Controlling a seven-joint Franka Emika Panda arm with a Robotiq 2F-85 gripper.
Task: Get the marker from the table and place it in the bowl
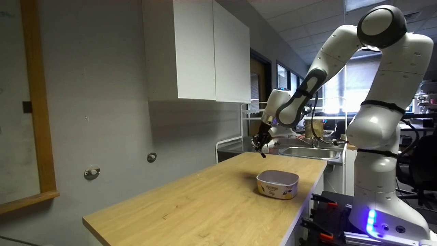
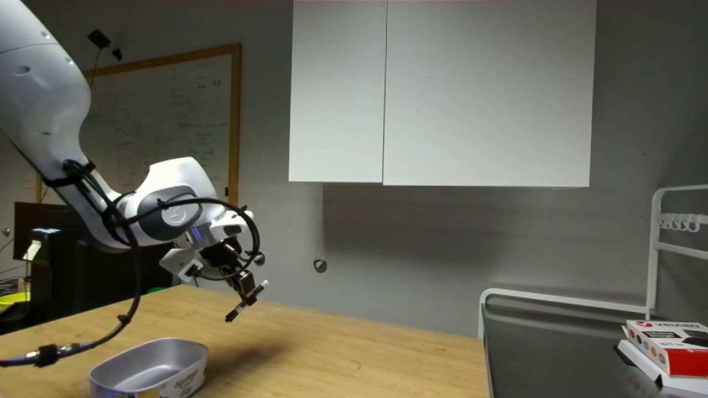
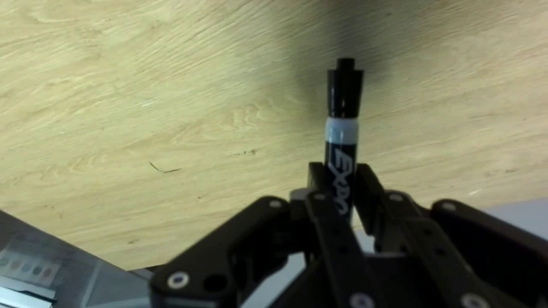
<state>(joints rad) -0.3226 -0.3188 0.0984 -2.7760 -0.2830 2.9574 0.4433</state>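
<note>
My gripper [image 3: 341,177] is shut on the marker [image 3: 344,94], a black Expo pen with a pale band. The marker's black end points away from the gripper in the wrist view. In both exterior views the gripper [image 1: 260,142] [image 2: 249,294] is in the air above the wood-grain table [image 1: 191,208], and the marker [image 2: 234,313] is tilted and clear of the tabletop. The whitish bowl [image 1: 273,189] with a patterned side stands upright on the table. In an exterior view the bowl [image 2: 191,376] is below and left of the gripper. It is out of the wrist view.
White wall cabinets [image 1: 196,51] hang above the far side of the table. A metal counter with a sink [image 1: 309,152] adjoins the table's end. A Velcro box [image 2: 672,342] lies on that counter, and a white rack [image 2: 558,301] stands at its edge.
</note>
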